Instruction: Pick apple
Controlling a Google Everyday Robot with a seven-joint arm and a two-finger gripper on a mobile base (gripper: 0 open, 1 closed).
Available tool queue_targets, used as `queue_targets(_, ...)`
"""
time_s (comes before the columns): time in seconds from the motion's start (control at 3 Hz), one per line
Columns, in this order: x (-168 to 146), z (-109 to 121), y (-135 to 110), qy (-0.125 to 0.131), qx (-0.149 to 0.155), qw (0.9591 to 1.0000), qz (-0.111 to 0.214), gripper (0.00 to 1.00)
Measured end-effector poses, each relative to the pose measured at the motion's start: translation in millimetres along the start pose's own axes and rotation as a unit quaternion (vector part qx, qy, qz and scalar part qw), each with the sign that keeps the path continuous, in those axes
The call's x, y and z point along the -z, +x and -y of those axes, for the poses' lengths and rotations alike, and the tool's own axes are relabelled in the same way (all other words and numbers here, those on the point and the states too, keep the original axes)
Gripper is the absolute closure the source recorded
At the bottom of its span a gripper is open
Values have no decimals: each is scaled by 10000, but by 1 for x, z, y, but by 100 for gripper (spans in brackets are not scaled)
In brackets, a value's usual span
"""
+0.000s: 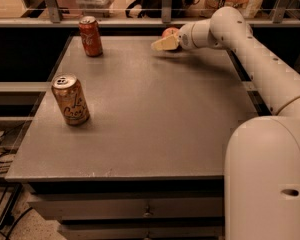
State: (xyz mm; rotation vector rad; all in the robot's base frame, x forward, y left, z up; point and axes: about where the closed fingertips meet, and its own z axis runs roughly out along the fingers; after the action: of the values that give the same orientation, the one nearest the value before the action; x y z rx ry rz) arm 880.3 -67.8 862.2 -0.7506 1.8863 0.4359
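The apple (170,32) is small, round and red. It sits at the far edge of the grey table (155,114), right of centre. My gripper (159,44) reaches in from the right on the white arm (250,49). It is right in front of the apple and hides its lower part. I cannot tell whether it touches the apple.
A red soda can (90,36) stands at the far left of the table. A tan and orange can (70,99) stands near the left edge, closer to me. A railing and shelf with boxes run behind the table. My white base (270,179) fills the lower right.
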Motion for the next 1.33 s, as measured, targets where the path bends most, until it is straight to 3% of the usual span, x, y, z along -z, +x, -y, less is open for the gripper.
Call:
queue_targets(0.67,4,5,-8,202,16,9998,16,64)
queue_targets(1.0,21,6,-35,240,281,9993,101,88)
queue_targets(1.33,54,11,-74,252,637,9972,309,100)
